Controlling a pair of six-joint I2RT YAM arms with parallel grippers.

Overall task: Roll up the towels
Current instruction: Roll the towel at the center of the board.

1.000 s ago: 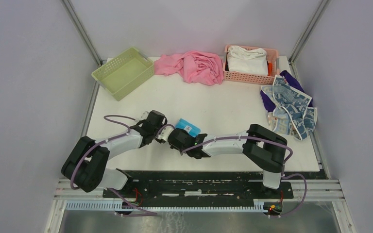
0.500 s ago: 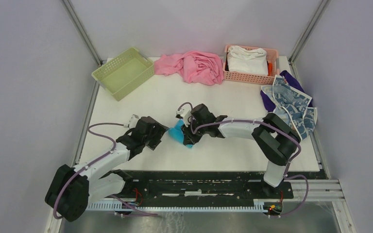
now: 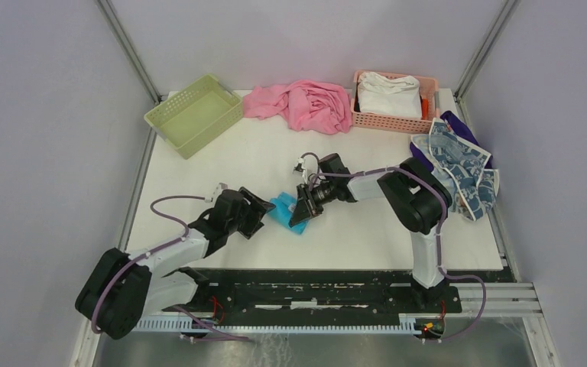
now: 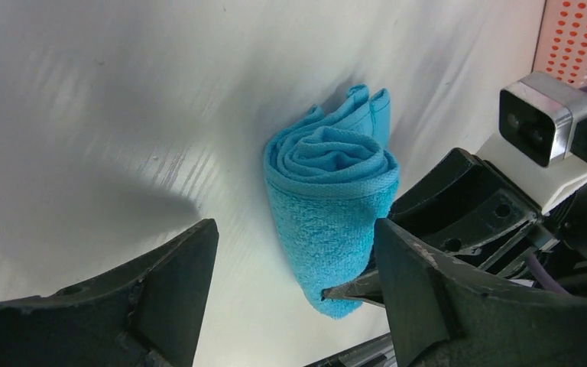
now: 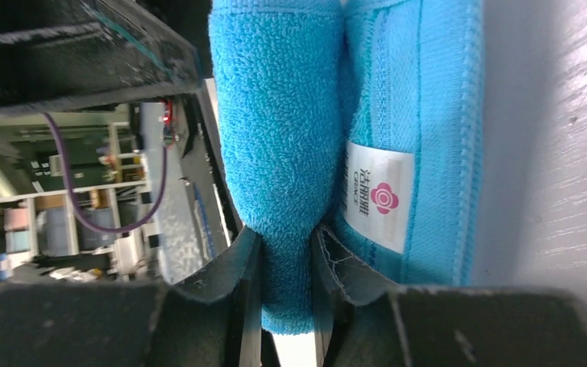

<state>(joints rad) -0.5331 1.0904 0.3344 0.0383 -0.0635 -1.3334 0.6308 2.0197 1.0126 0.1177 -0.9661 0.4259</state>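
Observation:
The bright blue towel (image 3: 283, 212) lies partly rolled on the white table, near the front centre. In the left wrist view its spiral end (image 4: 330, 157) faces me. My right gripper (image 3: 304, 211) comes in from the right and is shut on the rolled part of the blue towel (image 5: 275, 115); its fingers (image 5: 248, 264) pinch the roll beside a white label (image 5: 378, 195). My left gripper (image 3: 262, 209) stands open just left of the roll, its jaws wide apart (image 4: 294, 245) and apart from the cloth. A white towel with dark blue print (image 3: 458, 164) lies crumpled at the right edge.
A green basket (image 3: 195, 113) stands at the back left. A large pink cloth (image 3: 306, 105) lies at the back centre. A pink basket (image 3: 367, 118) holding a white cloth sits at the back right. Purple fabric (image 3: 458, 126) lies under the printed towel.
My left gripper has opened and let go of the blue towel. My right arm has turned its wrist and now grips the roll from the right.

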